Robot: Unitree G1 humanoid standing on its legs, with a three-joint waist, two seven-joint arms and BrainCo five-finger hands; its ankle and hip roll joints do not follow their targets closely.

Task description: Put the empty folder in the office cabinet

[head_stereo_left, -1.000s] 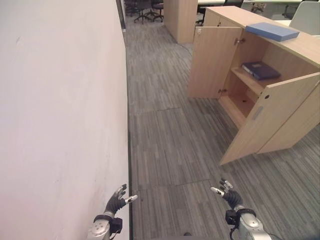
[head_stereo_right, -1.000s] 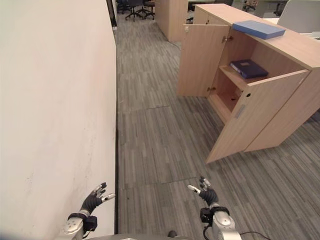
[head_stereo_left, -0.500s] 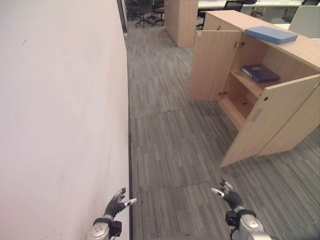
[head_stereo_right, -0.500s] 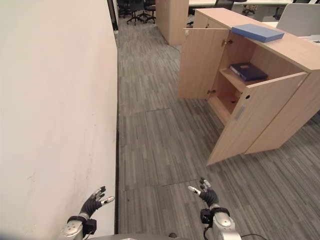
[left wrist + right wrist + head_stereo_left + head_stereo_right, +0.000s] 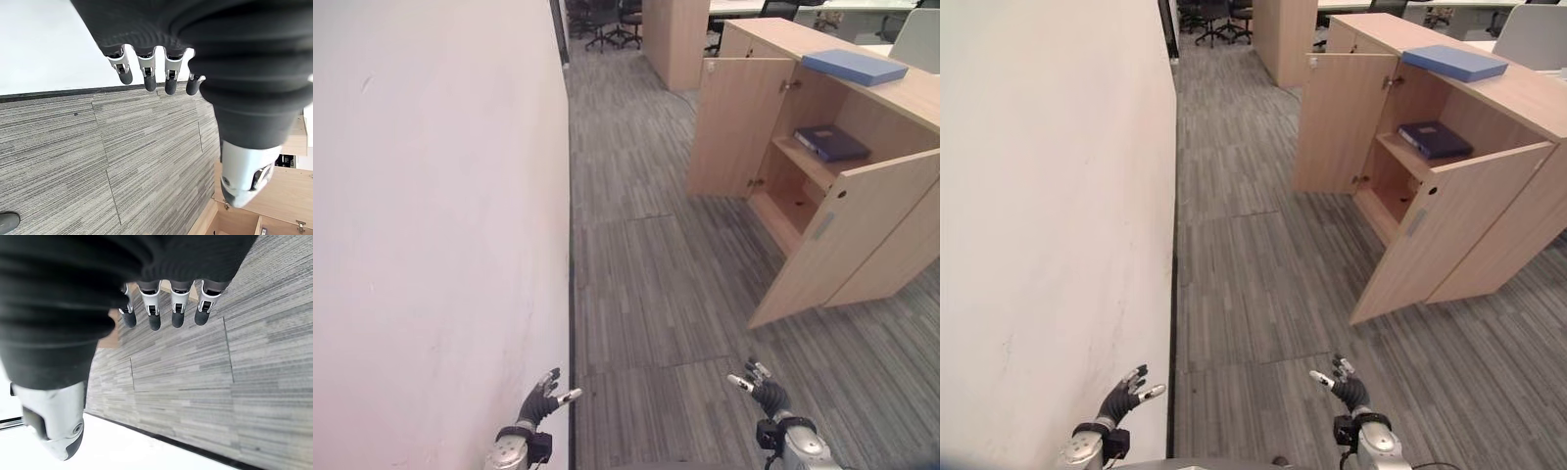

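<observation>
A light-blue folder point(image 5: 854, 67) lies flat on top of the wooden office cabinet point(image 5: 901, 93) at the upper right. The cabinet's two doors stand open, and a dark-blue folder point(image 5: 831, 142) rests on its inner shelf. My left hand point(image 5: 539, 404) hovers low by the white wall, fingers point(image 5: 146, 73) straight and holding nothing. My right hand point(image 5: 764, 393) hangs over the carpet at the lower right, fingers point(image 5: 177, 308) relaxed and empty. Both hands are far from the cabinet.
A white wall point(image 5: 431, 196) runs along the whole left side. Grey striped carpet point(image 5: 646, 255) stretches between me and the cabinet. The near open door point(image 5: 837, 235) juts out into the aisle. Office chairs point(image 5: 607, 15) and another wooden unit point(image 5: 671, 34) stand at the far end.
The whole picture has shifted slightly, so the camera has moved. Both hands sit a little lower in view and stay open and empty.
</observation>
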